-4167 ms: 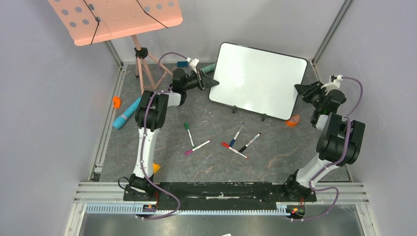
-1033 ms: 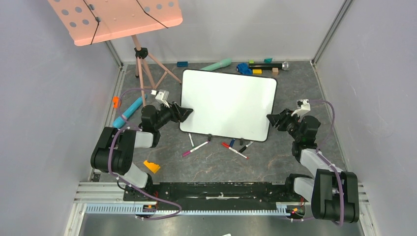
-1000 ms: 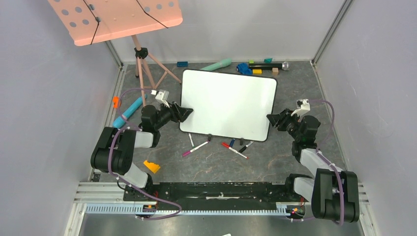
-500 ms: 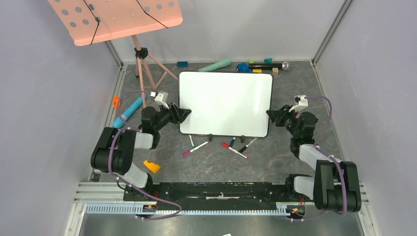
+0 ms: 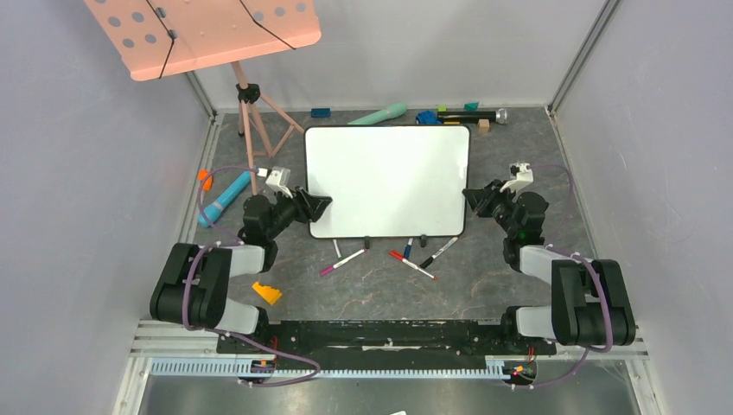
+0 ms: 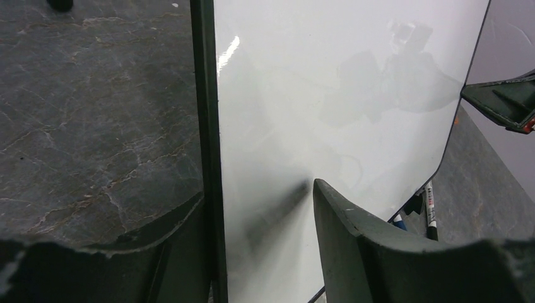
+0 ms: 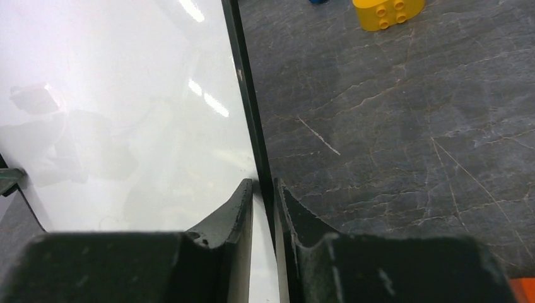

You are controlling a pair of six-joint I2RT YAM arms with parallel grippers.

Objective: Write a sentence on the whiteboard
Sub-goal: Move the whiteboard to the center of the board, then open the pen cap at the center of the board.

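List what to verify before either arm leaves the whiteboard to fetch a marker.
1. Right gripper clamped on the right edge of the whiteboard: ok.
2. Left gripper clamped on the left edge: not ok; its jaws straddle the edge, open.
3. Writing surface blank: ok, only reflections show.
4. Marker in a gripper: not ok; the markers lie on the table by the board's near edge.
5. Board will stay put if released: cannot tell.
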